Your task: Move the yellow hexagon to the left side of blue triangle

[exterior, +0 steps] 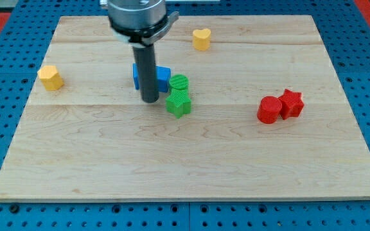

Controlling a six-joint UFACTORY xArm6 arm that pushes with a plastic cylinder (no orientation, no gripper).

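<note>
The yellow hexagon [51,77] lies near the board's left edge, towards the view's top. Blue blocks [162,76] sit near the middle top, mostly hidden behind my rod, so I cannot make out the blue triangle's shape. My tip [149,101] rests on the board just below these blue blocks and left of the green star [178,102]. The tip is far to the right of the yellow hexagon.
A green cylinder [179,83] touches the blue blocks' right side, above the green star. A yellow heart [202,38] is at the top. A red cylinder [270,110] and a red star [291,102] sit together at the right. The wooden board [185,160] lies on blue pegboard.
</note>
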